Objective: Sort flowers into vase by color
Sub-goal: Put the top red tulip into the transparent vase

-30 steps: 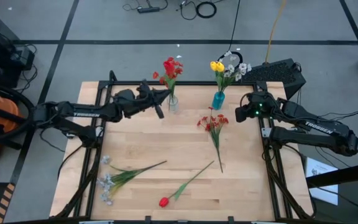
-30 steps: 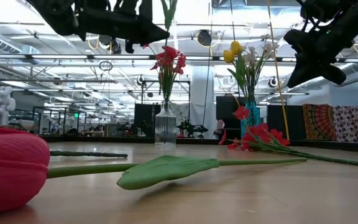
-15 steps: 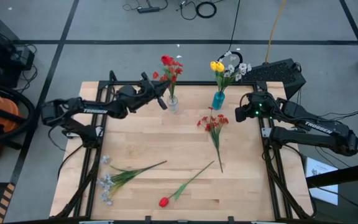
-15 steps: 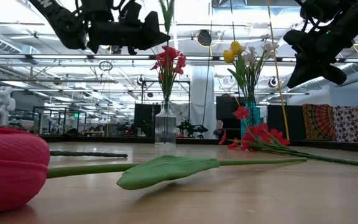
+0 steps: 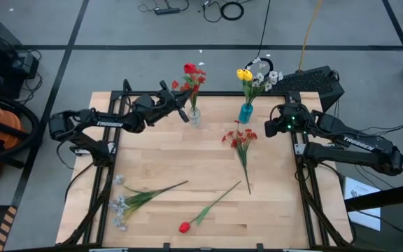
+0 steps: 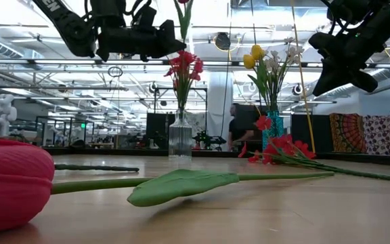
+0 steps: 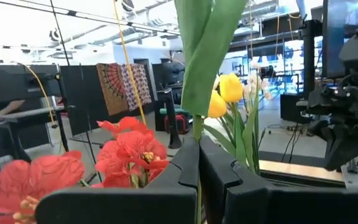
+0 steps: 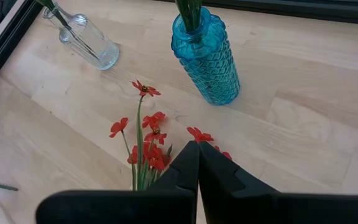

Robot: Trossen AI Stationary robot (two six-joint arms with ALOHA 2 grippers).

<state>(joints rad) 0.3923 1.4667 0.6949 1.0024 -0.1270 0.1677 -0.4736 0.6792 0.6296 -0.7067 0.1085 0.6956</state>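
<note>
Two vases stand at the far side of the desk [image 5: 208, 168]: a clear vase [image 5: 194, 116] with a bunch of red flowers [image 5: 192, 75], and a blue vase [image 5: 245, 112] with two yellow tulips [image 5: 244, 73] and a white spray [image 5: 266, 78]. Three stems lie loose on the wood: one red cluster [image 5: 240, 138] just in front of the blue vase, one white-grey spray [image 5: 128, 201] near the front left, and one red tulip [image 5: 185, 227] at the front edge. The left pincer [image 5: 181, 110] hovers above the clear vase, its fingers clamped together on a green stem [image 7: 199, 43] that rises past the camera; its bloom is a red tulip. The right pincer [image 5: 274, 128] waits at the right edge beside the blue vase, fingers fully closed and gripping nothing. One person [image 6: 236, 132] shows in the room behind
</note>
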